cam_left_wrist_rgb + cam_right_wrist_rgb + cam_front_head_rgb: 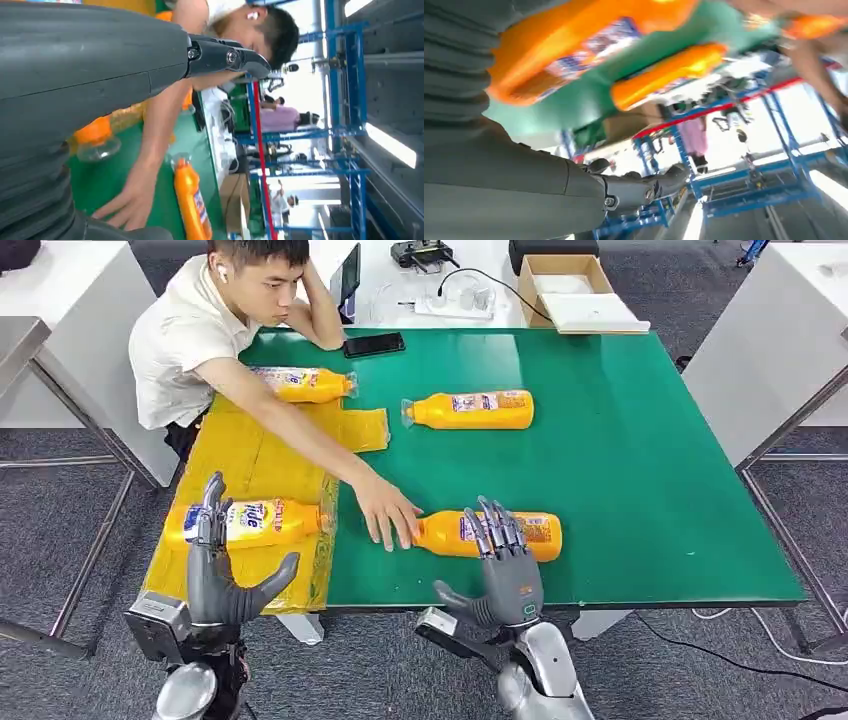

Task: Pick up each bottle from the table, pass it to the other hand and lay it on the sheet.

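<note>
Left hand [222, 575]: open, fingers spread, raised over the yellow sheet [255, 460] near its front edge.
Right hand [505, 575]: open, empty, fingers upright before the near bottle [490, 535].
Bottles: 2 lie on the sheet, 2 on the green table [640, 460].
Person's hand [385, 512]: touching the near bottle's cap end.

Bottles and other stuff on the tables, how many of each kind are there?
Orange bottles: 4
Yellow sheets: 1
Black phones: 1
Cardboard boxes: 1
Total: 7
</note>
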